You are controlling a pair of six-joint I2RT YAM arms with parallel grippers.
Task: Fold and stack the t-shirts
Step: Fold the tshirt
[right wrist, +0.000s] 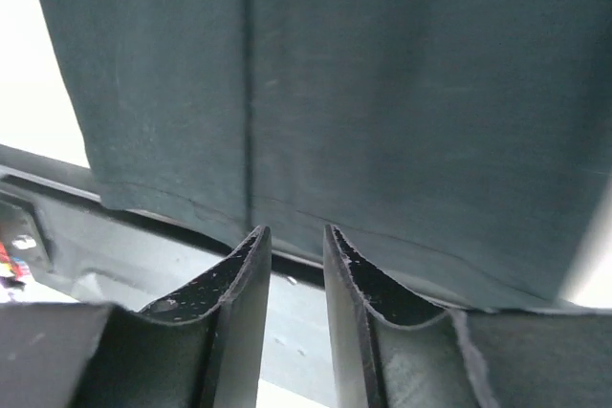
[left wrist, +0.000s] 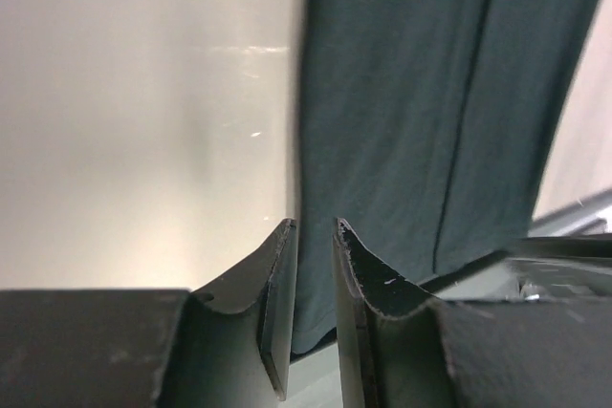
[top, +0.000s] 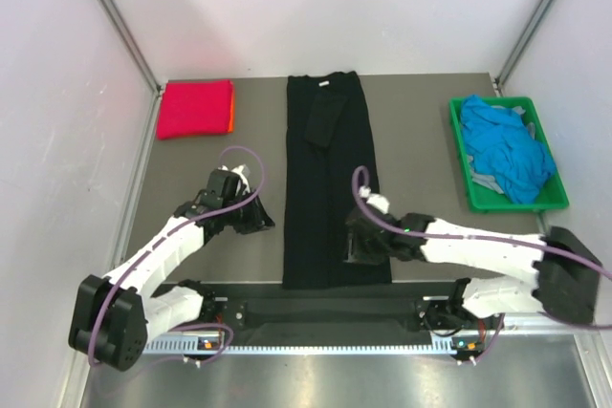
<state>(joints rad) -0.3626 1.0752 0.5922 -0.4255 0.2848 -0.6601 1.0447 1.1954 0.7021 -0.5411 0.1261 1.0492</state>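
Observation:
A large black t-shirt [top: 330, 169] lies folded into a long narrow strip down the middle of the table, its neck label at the far end. My left gripper [top: 260, 222] sits just left of the strip's near part. In the left wrist view its jaws [left wrist: 314, 225] stand slightly open at the cloth's [left wrist: 402, 93] left edge, nothing between them. My right gripper [top: 356, 247] hovers over the strip's near right corner. Its jaws [right wrist: 292, 229] are also narrowly open and empty, above the hem [right wrist: 382, 93]. A folded magenta-red t-shirt [top: 194, 108] lies on an orange one [top: 231, 114] at the far left.
A green crate [top: 516, 205] at the far right holds crumpled bright blue t-shirts [top: 507, 155]. White walls with metal rails enclose the table on three sides. The black mounting bar for the arm bases [top: 325, 311] runs along the near edge, just below the shirt's hem.

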